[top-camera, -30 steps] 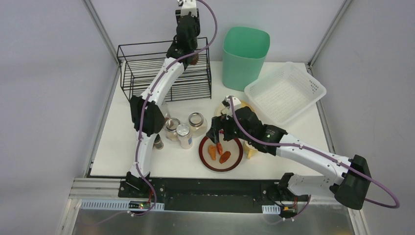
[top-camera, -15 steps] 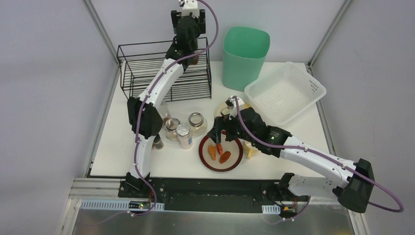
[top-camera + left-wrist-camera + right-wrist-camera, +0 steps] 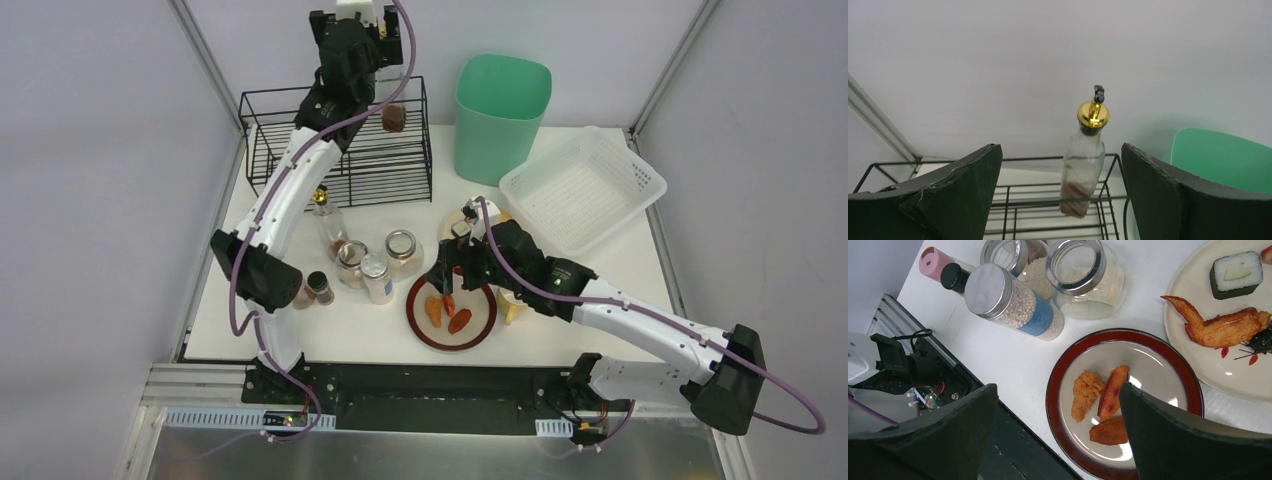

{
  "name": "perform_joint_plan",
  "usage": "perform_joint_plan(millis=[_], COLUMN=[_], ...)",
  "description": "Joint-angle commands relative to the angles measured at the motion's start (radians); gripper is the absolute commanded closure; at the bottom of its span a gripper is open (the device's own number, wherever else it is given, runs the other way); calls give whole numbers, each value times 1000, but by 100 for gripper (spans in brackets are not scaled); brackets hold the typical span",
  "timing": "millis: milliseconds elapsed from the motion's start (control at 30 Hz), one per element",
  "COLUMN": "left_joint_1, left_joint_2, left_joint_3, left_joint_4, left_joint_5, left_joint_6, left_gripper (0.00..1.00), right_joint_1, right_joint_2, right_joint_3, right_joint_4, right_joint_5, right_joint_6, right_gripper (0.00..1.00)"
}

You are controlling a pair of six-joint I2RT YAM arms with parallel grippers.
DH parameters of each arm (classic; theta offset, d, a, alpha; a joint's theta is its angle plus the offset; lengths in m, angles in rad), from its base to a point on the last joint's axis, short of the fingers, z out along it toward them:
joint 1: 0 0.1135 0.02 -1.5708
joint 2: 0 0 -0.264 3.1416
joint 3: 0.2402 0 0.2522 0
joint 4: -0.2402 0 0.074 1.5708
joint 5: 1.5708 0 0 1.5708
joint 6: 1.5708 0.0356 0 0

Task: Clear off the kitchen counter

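Observation:
The white kitchen counter (image 3: 350, 330) carries jars, bottles and two plates. A glass bottle (image 3: 1083, 170) with a gold pourer stands upright in the far right corner of the black wire rack (image 3: 300, 150). My left gripper (image 3: 1059, 150) (image 3: 345, 55) hangs open in front of that bottle, apart from it, raised above the rack. My right gripper (image 3: 1058, 390) is open just above the red-rimmed plate (image 3: 1053, 400), which holds three orange food pieces (image 3: 1085, 395). Nothing sits between its fingers.
A lidded jar (image 3: 1008, 300), two open jars (image 3: 1083, 280), a pink-capped bottle (image 3: 935, 260) and a black-capped one (image 3: 955, 276) crowd the left of the plate. A cream plate (image 3: 1198, 370) holds sushi and a wing. Green bin (image 3: 500, 115) and white basket (image 3: 583, 188) stand behind.
My left gripper opened, let go of the bottle in the rack and drew back up and to the left; its elbow swung left. The right gripper barely moved.

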Motion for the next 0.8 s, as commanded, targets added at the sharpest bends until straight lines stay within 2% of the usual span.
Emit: perform_joint_plan(millis=[0,67,433,600,767], left_joint_1=[-17,-19,-37,-39,-39], left_joint_2=[-182,-249,-649,-813,-904], left_joint_3=[-98,-171,-592,-811,-927], left_joint_4=[-140,-168,-352,-401,-436], left_joint_5=[13,15,35,104,188], left_joint_6=[-105,-136,-282,-351,-390], left_gripper=[4,1,1,1,1], right_joint_1=[7,6,7,7,10], right_joint_2=[-22,-23,-46,-54,-44], right_joint_3=[51,59,55,51,49], right_joint_4=[-30,-50,-121,-121,-147], right_joint_5=[0,-4,-4,-14,-17], right_joint_6=[18,25,22,21,22], right_gripper=[4,4,4,4,4])
